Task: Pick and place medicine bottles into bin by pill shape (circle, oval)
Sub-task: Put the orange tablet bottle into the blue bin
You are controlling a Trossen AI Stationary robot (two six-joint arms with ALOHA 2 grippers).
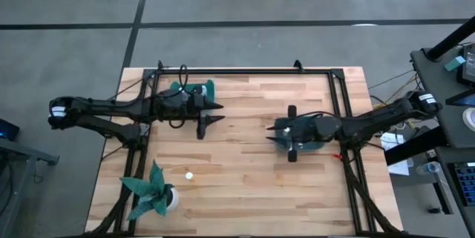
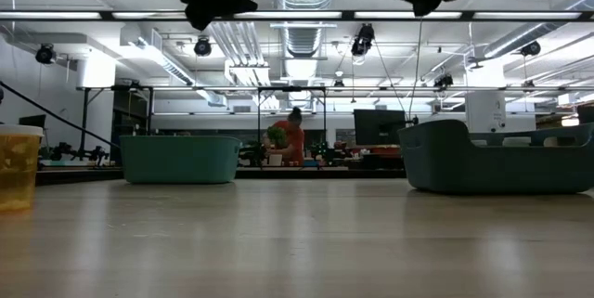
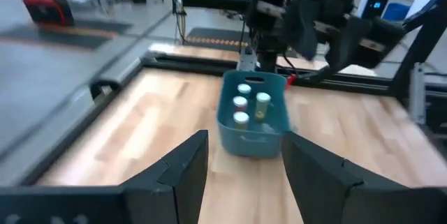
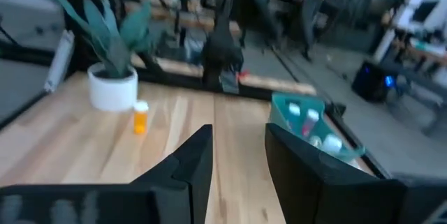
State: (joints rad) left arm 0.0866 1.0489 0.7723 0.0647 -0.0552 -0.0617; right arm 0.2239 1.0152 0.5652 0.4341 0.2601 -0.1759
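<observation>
While one bottle (image 1: 189,176) stands loose on the table (image 1: 245,156) just beside the paper plant (image 1: 152,190) in the high view, steer whichever arm you choose down there; the left gripper (image 1: 215,113) hangs beside its teal tray (image 1: 199,87), and the right gripper (image 1: 286,130) sits over the other tray (image 1: 286,140). In the low view, both arms ride high. The left wrist view shows released, empty jaws facing four binned bottles (image 3: 241,102). The right wrist view shows empty, parted jaws; approach that orange-bodied bottle (image 4: 140,118) level and read its pill shape first.
</observation>
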